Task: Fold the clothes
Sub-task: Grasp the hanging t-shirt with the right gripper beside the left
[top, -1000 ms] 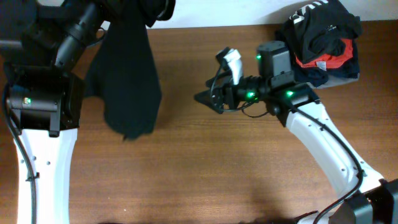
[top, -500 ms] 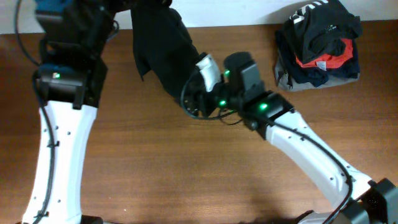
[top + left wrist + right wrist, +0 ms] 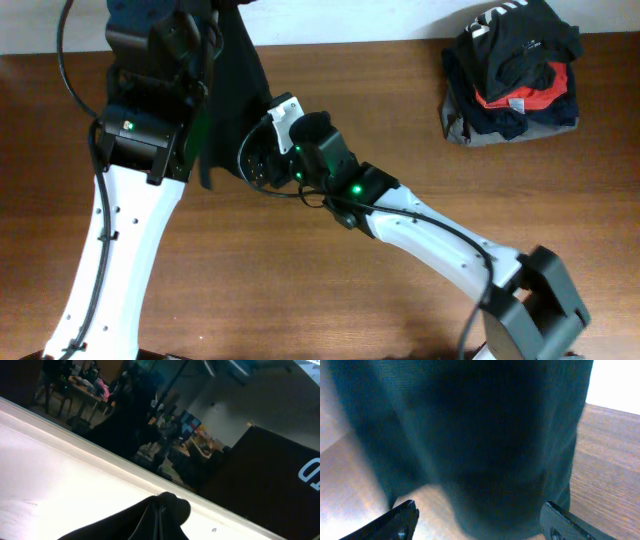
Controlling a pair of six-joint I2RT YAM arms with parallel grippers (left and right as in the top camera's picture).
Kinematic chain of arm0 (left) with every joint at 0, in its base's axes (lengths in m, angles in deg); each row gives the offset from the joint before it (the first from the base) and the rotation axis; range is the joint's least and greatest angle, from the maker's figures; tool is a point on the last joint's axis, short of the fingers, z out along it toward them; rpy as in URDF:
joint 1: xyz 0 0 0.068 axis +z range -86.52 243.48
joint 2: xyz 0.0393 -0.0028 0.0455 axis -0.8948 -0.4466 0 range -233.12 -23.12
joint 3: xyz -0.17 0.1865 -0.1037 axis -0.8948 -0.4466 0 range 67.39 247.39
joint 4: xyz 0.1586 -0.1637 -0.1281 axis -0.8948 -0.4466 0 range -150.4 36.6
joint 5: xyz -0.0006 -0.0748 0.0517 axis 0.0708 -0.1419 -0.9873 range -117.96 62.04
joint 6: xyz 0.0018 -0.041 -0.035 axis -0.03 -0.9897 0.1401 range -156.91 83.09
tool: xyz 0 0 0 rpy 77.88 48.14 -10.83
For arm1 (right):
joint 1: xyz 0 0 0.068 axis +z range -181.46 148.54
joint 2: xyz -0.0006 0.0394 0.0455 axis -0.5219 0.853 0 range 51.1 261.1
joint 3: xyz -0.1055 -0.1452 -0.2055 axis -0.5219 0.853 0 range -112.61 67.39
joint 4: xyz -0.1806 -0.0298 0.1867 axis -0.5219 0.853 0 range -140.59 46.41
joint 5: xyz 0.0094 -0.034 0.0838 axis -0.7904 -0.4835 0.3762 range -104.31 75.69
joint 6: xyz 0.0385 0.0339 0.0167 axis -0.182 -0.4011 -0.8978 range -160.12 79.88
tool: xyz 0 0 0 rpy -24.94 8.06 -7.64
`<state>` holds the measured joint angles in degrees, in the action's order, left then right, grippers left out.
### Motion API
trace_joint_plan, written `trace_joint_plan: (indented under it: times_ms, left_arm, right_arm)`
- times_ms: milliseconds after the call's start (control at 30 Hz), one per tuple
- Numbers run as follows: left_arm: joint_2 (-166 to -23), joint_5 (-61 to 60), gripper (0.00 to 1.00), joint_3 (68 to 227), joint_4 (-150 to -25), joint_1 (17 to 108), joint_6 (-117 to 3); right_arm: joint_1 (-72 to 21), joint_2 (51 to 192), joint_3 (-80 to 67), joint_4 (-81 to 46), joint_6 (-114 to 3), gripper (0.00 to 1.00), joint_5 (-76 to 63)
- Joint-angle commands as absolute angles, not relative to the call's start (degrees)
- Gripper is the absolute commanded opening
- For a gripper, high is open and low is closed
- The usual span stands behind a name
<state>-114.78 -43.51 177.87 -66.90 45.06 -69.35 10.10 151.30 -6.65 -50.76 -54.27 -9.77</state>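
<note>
Hanging from the left pincer [image 3: 158,519], which was clamped together on a bunch of its cloth, the T-shirt [image 3: 236,85] dangled over the bench's [image 3: 420,130] far left part. The right pincer [image 3: 480,525] stood wide apart, a finger either side of the T-shirt's lower end, gripping nothing.

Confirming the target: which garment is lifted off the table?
The plain black T-shirt, hanging in the air; the red, navy and grey heap lies on the table.
</note>
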Motion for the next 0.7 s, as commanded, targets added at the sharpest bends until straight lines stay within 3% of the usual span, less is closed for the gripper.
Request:
trace_joint_plan:
  times_ms: [0,667]
  left_arm:
    - [-113.90,-44.84,0.01,179.62,-65.89,44.71,-69.88]
    - [-113.92,-51.81,0.01,179.62,-66.11,44.78,-66.80]
  right_arm:
    - [10.17,153.51,-7.63,-53.80,-57.20,0.80,-11.85]
    - [10.59,147.46,-7.63,-45.60,-57.18,0.79,-2.21]
